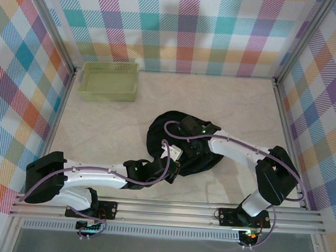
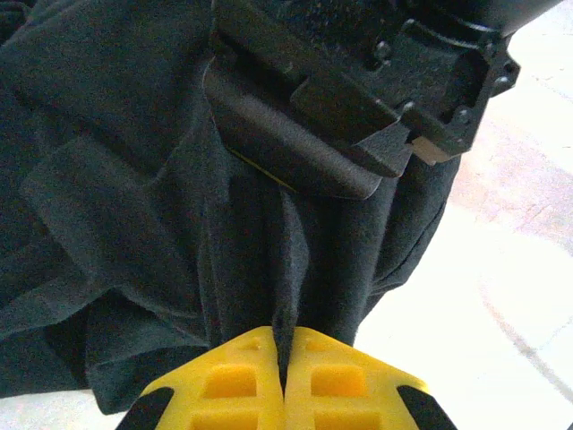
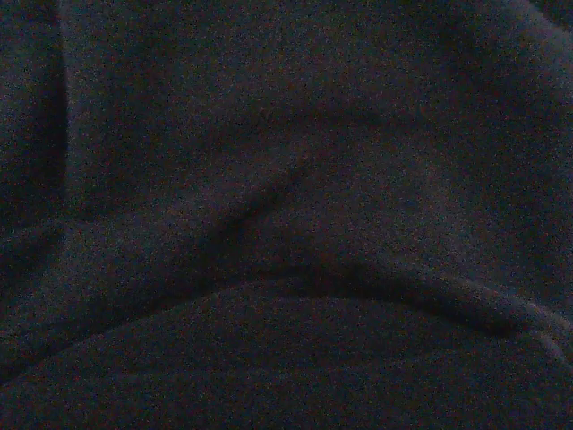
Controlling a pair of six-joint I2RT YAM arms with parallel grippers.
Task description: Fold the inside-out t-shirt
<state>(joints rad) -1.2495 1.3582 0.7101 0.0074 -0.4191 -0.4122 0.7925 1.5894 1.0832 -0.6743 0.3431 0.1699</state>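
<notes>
Black cloth pressed close against the right wrist camera, and the right gripper (image 1: 183, 129), sunk in the bunched t-shirt (image 1: 157, 134), hid its jaws, so I could not tell their state. The t-shirt lay mid-bench (image 1: 98, 127). The left gripper (image 2: 283, 363) was clamped on a fold at its near edge. Bare bench lay on both sides, and the basket (image 1: 109, 80) sat well apart at the back left.
</notes>
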